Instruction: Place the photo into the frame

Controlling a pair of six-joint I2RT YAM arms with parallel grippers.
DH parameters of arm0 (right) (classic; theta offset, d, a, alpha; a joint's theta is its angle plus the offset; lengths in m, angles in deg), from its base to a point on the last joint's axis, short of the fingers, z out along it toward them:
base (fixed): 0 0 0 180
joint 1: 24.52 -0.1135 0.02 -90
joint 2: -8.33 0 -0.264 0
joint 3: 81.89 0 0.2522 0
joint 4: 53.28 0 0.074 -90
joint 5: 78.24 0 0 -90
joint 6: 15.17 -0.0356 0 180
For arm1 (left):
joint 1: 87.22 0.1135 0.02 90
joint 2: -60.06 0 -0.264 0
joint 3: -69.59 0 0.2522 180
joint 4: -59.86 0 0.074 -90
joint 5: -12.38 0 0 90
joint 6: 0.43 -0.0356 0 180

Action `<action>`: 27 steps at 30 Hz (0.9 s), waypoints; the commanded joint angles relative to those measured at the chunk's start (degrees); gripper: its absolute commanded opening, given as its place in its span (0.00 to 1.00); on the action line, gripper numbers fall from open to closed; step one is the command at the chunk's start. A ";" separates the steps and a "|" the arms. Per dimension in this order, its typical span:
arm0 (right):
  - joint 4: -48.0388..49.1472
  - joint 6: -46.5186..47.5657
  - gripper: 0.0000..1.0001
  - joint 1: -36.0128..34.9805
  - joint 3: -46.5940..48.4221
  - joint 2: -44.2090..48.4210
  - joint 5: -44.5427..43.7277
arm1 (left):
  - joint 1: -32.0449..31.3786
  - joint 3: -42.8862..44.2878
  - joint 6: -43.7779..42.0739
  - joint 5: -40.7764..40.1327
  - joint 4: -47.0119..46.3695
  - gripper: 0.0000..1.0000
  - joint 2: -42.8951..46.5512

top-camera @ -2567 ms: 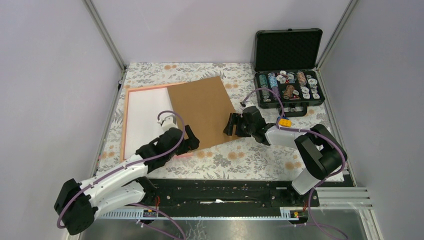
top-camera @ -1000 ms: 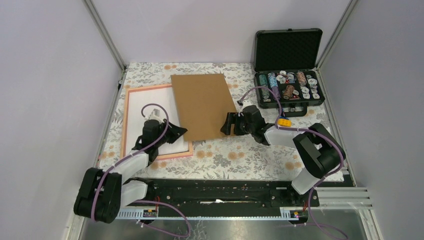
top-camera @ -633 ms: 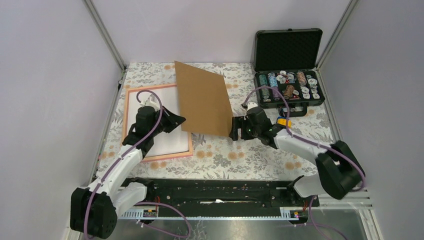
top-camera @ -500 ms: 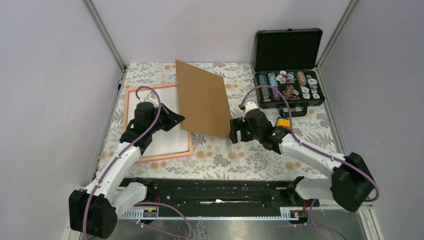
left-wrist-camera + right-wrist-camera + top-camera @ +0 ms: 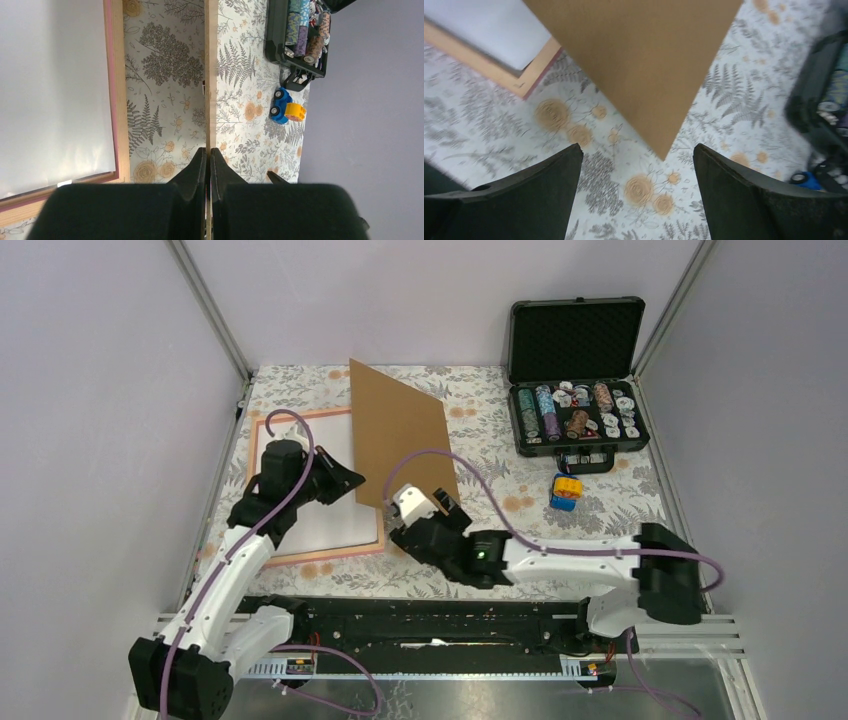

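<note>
Floral bench (image 5: 600, 530), toward nine o'clock, bears the frame (image 5: 330, 552) with the photo (image 5: 335, 520) white-side-up inside, seemingly seated; left claw (image 5: 207, 152) pinches the tilted backing board (image 5: 400, 440), not yet laid, while right claw (image 5: 638, 150) hovers spread and empty near six o'clock.

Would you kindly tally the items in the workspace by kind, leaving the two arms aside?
picture frame: 1
photo, white back up: 1
brown backing board: 1
black case of chips: 1
toy block: 1
Total: 5
</note>
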 commanded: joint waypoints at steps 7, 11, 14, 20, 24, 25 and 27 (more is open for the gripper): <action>14.29 10.75 0.87 -5.01 6.93 -14.64 -21.42 | 0.01 4.72 -1.57 -0.10 2.75 0.00 1.99; 20.64 14.11 0.87 -5.74 8.40 -18.60 -24.40 | 0.01 6.25 -1.57 -0.39 5.02 0.00 0.74; 31.66 19.31 0.83 -5.87 7.30 -21.84 -27.47 | 0.01 6.97 -1.22 0.12 5.38 0.00 -0.02; 56.50 38.30 0.82 -5.83 3.66 -28.93 -33.28 | 0.07 7.51 -0.47 0.51 4.21 0.00 -0.32; 77.49 53.32 0.79 -5.73 1.18 -32.94 -34.72 | 0.03 9.03 -1.84 0.77 5.60 0.00 -1.09; 81.26 55.85 0.78 -5.52 1.01 -33.75 -34.77 | 0.07 9.16 -2.02 0.93 5.64 0.00 -1.25; 82.42 56.53 0.77 -4.93 1.47 -34.99 -34.43 | 0.01 9.11 -2.18 1.06 5.82 0.00 -1.25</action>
